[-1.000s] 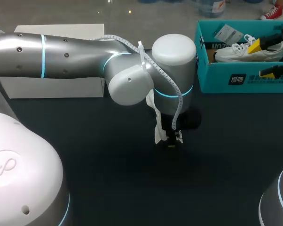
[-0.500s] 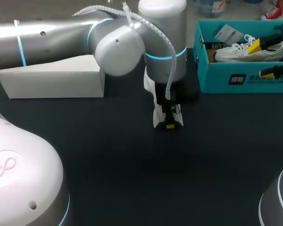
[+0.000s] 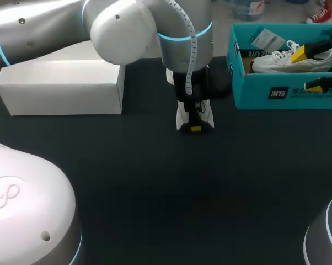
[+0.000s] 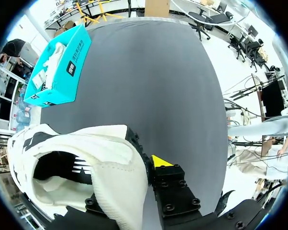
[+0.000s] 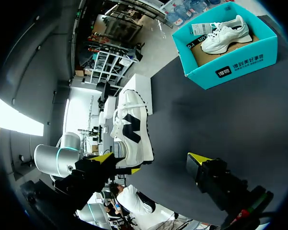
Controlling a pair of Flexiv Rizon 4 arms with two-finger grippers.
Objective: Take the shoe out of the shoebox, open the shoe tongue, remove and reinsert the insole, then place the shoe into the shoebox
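Lifted higher, the white knit trainer with black side markings (image 4: 113,153) now hangs level with the front wall of the teal cardboard shoebox (image 3: 276,91), just beside it and between it and the plain white oblong box (image 3: 61,91). The left pincer (image 3: 194,127) is clamped on the trainer's collar; one yellow tip shows against the fabric and the other is hidden behind it. The trainer dangles clear of the dark worktop (image 3: 182,193) rather than resting on it.

The right pincer (image 5: 151,158) is above the worktop, on the robot's side of the shoebox, spread wide with nothing between its tips. A second white trainer (image 3: 290,59) lies inside the shoebox.

The likely trouble is the hold: a pinch on soft collar fabric alone may let the hanging trainer swing or slip, especially if the right arm tugs at the tongue or insole. Later, the occupied shoebox leaves little room — the returning trainer could catch its wall or land on the other one.
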